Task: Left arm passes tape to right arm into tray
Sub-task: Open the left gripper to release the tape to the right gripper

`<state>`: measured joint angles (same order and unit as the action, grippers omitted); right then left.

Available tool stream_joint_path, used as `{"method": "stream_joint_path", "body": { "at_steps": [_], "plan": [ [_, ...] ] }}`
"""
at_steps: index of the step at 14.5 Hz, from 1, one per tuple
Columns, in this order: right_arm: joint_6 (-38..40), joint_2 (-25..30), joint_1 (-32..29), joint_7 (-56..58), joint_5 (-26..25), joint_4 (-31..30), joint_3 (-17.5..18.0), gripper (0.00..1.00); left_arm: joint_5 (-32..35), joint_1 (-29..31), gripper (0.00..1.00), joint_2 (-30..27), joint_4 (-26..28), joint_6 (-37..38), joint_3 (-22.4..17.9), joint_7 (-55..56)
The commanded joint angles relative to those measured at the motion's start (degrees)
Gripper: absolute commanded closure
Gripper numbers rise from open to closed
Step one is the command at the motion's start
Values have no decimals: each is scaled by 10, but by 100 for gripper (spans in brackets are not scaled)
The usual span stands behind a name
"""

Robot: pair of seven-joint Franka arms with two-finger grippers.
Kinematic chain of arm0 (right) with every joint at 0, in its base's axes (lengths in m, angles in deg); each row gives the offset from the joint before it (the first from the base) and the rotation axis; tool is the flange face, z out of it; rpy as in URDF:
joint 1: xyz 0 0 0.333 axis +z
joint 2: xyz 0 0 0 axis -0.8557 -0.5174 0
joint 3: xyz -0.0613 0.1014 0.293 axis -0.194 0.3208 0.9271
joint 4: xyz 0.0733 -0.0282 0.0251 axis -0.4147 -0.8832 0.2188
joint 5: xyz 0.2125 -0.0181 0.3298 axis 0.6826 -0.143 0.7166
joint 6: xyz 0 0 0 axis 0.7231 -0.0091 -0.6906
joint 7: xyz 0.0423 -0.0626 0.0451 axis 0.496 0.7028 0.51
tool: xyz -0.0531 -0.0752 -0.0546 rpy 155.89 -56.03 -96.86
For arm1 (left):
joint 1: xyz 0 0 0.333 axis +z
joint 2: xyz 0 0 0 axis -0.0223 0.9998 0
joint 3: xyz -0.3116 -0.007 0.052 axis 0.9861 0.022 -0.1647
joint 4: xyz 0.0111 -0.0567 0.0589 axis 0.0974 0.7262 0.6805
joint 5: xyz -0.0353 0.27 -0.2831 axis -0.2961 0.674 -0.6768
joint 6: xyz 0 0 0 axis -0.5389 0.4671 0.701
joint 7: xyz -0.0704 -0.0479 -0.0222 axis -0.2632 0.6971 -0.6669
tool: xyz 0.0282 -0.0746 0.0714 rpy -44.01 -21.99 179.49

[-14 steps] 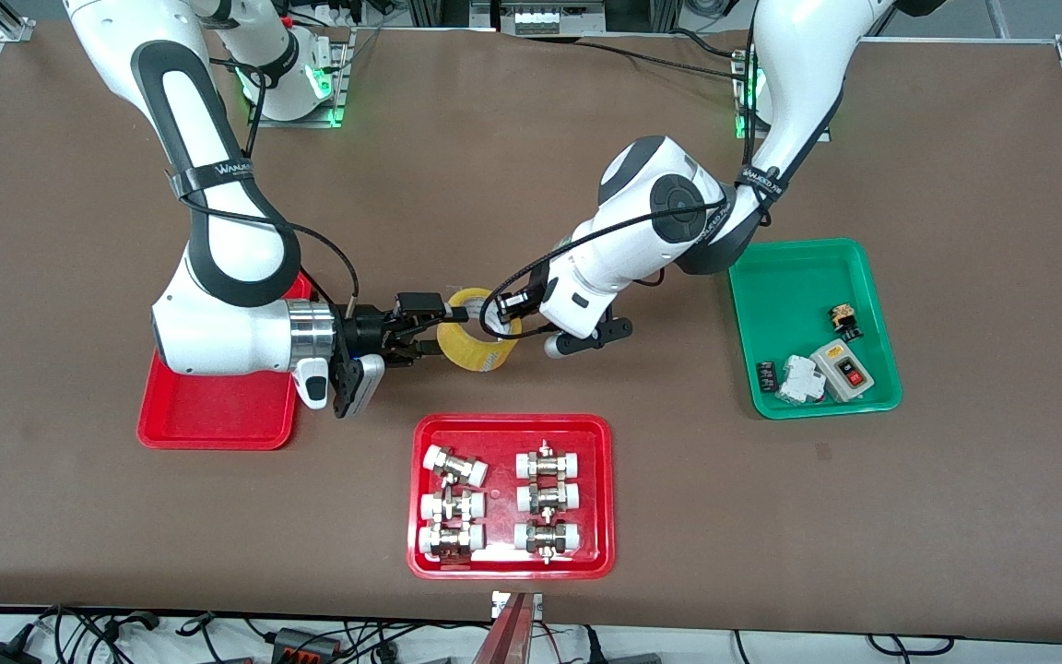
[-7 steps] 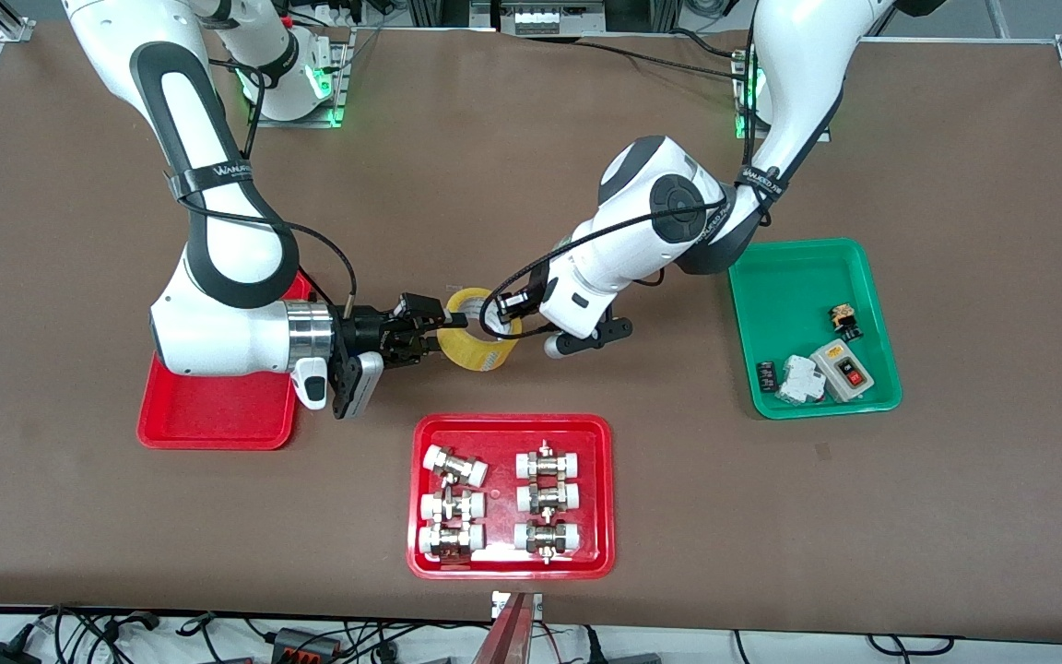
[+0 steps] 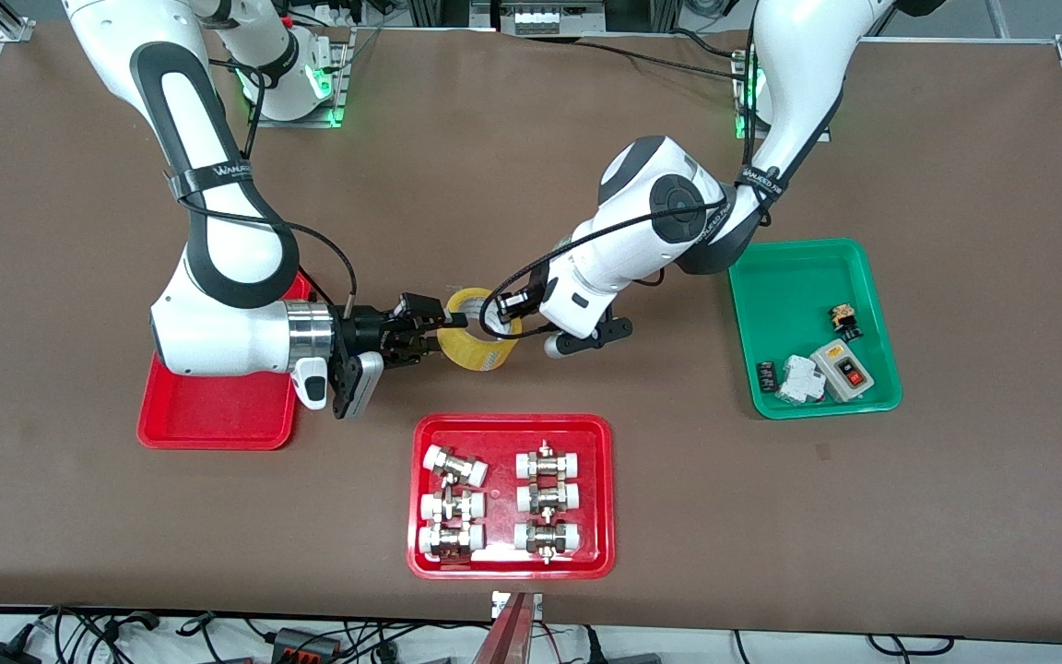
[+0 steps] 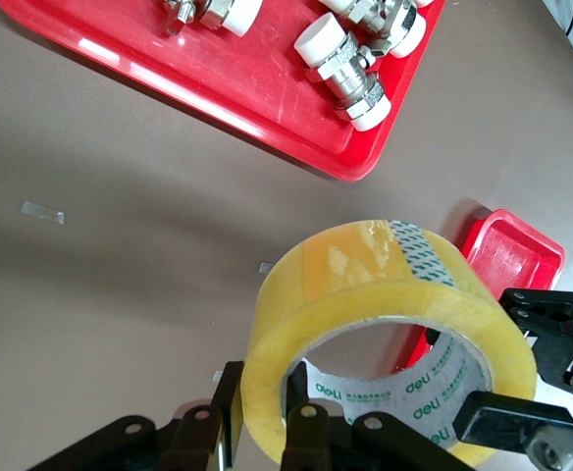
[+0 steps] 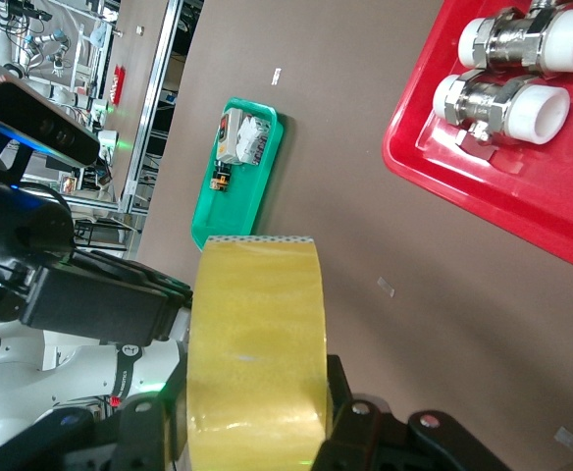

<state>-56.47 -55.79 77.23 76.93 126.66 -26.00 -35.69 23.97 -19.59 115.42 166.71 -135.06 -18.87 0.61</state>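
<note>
Hanging in the air over the middle of the surface, clear of the brown top, the tape (image 3: pixel 477 330) is your item of record: a wide ring of translucent yellow film on a pale printed core. Judge it light, rigid across the core, and glossy enough on its outer face to slip under a shallow pinch; the film itself would dent or scuff before the core gave way. Best hold, by that judgement, is across the ring wall, one finger inside the core and one outside. The left gripper (image 4: pixel 267 432) has its jaws closed on the wall in just that manner, one finger within the core. The right gripper (image 3: pixel 432 330) comes in level from the right arm's end, its jaws narrowed onto the outer band, the roll filling the gap between them in the right wrist view; both hold the roll together. You should treat the handover as mid-exchange: confirm the right grip is firm before the left lets go. Destination: the tray (image 3: pixel 218 420), plain red, lying near the edge at the right arm's end, partly under that arm. Also listed: the fittings tray (image 3: pixel 513 563) by the edge nearest the front camera, and the green tray (image 3: pixel 812 277) toward the left arm's end.
</note>
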Motion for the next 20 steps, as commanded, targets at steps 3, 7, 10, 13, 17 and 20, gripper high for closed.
{"method": "stream_joint_path", "body": {
  "at_steps": [3, 7, 10, 13, 17, 20],
  "plan": [
    [6, -9, 1, 21, 12, 14, -1, 82, 6, -4, 97, -4, -6, 13, -3, 9],
    [6, -9, 1, 22, 9, 14, -1, 82, 6, -3, 96, -5, -5, 17, -3, 10],
    [6, -9, 1, 22, 9, 13, -1, 82, 5, -1, 93, -9, -5, 30, -2, 10],
    [6, -9, 2, 22, 9, 14, -1, 82, 5, 9, 84, -19, -5, 76, -3, 9],
    [6, -9, 2, 22, 9, 13, -1, 82, 6, 27, 79, -36, -6, 118, -2, 5],
    [6, -9, 2, 23, 8, 12, -1, 82, 6, 42, 78, -44, -6, 139, -1, -6]
  ]
}}
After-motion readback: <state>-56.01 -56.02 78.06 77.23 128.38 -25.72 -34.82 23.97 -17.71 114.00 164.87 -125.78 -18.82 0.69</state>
